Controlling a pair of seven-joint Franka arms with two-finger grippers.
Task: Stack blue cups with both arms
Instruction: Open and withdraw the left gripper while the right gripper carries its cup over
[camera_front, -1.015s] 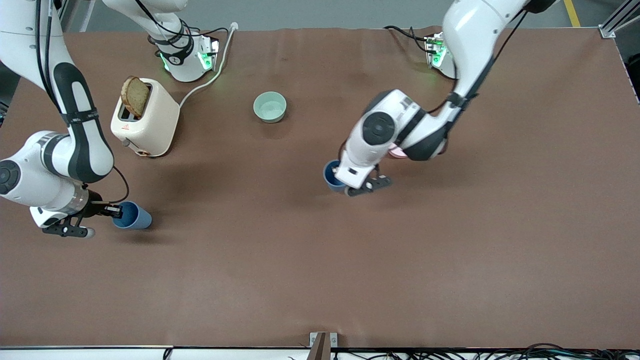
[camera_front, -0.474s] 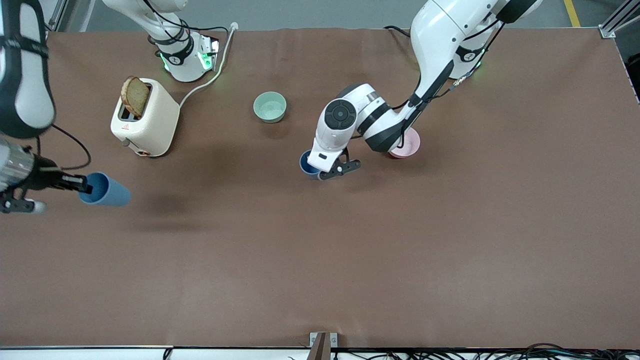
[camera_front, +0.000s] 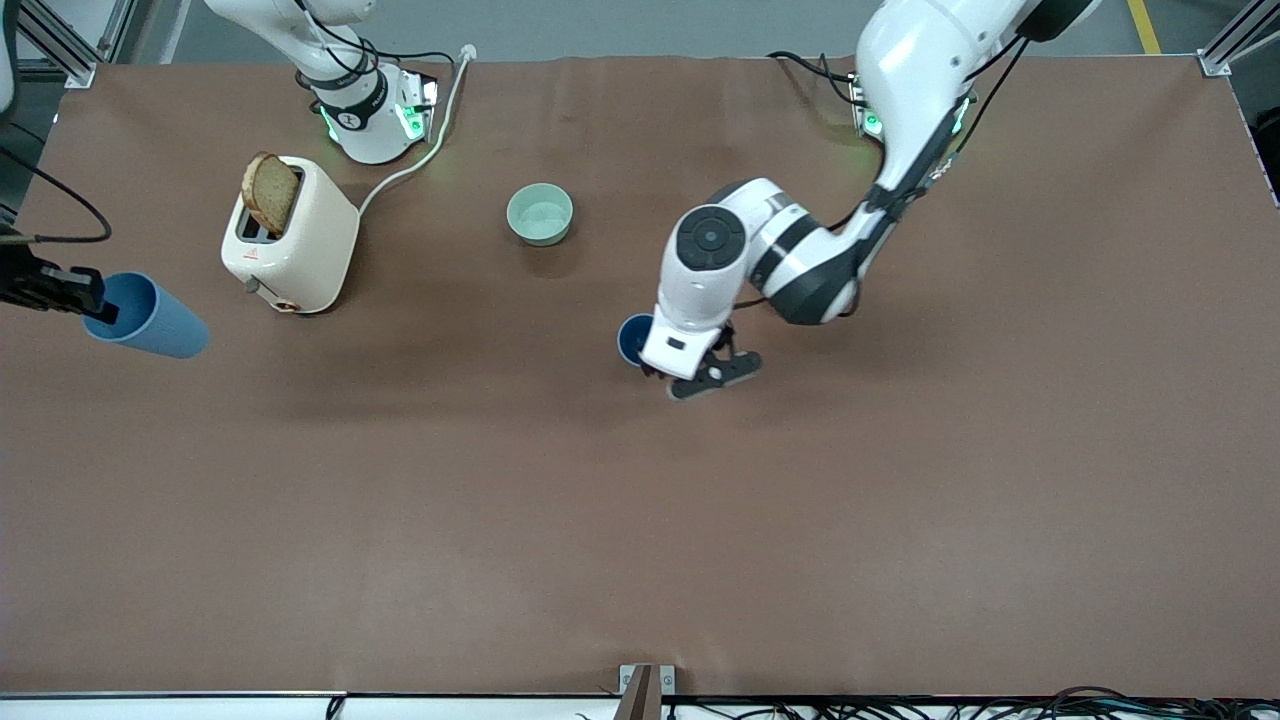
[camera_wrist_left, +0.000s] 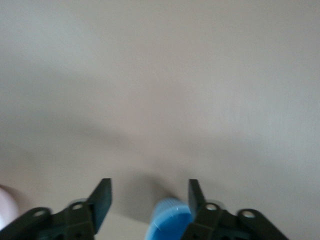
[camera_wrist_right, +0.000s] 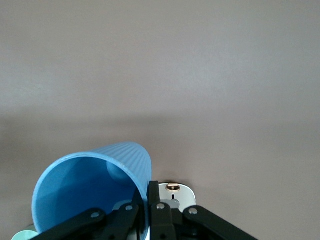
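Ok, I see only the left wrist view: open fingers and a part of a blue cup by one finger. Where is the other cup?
Observer: The right gripper holds the other cup by its rim, upright, over the right arm's end of the table.
Operator: And my cup, is it upright?
Observer: Yes, your cup has its mouth up, beside the left gripper.
Operator: What is close to it?
Observer: A green bowl stands farther from the front camera than your cup.
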